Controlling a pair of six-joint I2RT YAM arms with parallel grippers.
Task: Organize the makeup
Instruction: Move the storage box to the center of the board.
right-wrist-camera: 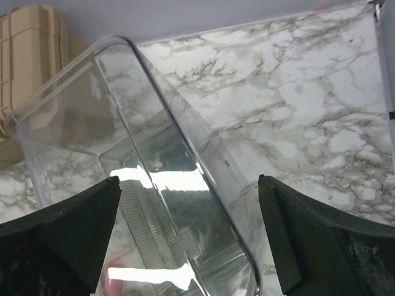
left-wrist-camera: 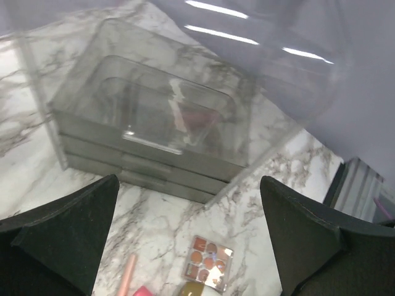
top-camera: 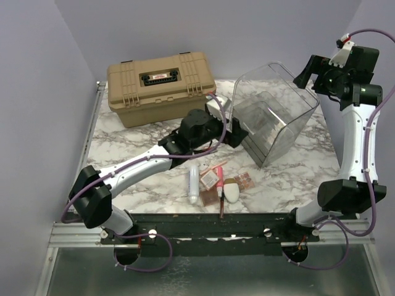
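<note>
The makeup lies in a cluster near the table's front: a white tube (top-camera: 194, 182), a square palette (top-camera: 211, 179), a second brown palette (top-camera: 244, 180), a white oval piece (top-camera: 232, 193) and a thin red pencil (top-camera: 221, 206). My left gripper (top-camera: 237, 134) is open and empty. It hovers in front of the grey drawers (left-wrist-camera: 148, 123) of the clear bin (top-camera: 278, 114). The left wrist view (left-wrist-camera: 188, 180) shows the brown palette (left-wrist-camera: 208, 262) and a pink stick (left-wrist-camera: 126, 274) below. My right gripper (top-camera: 307, 73) is open, high over the bin's rim (right-wrist-camera: 185, 166), and holds nothing in the right wrist view (right-wrist-camera: 189, 179).
A large tan hard case (top-camera: 160, 86) stands shut at the back left and shows in the right wrist view (right-wrist-camera: 31, 37). The clear bin stands upright, mid-right on the marble table (top-camera: 123, 148). Walls close off the back and both sides.
</note>
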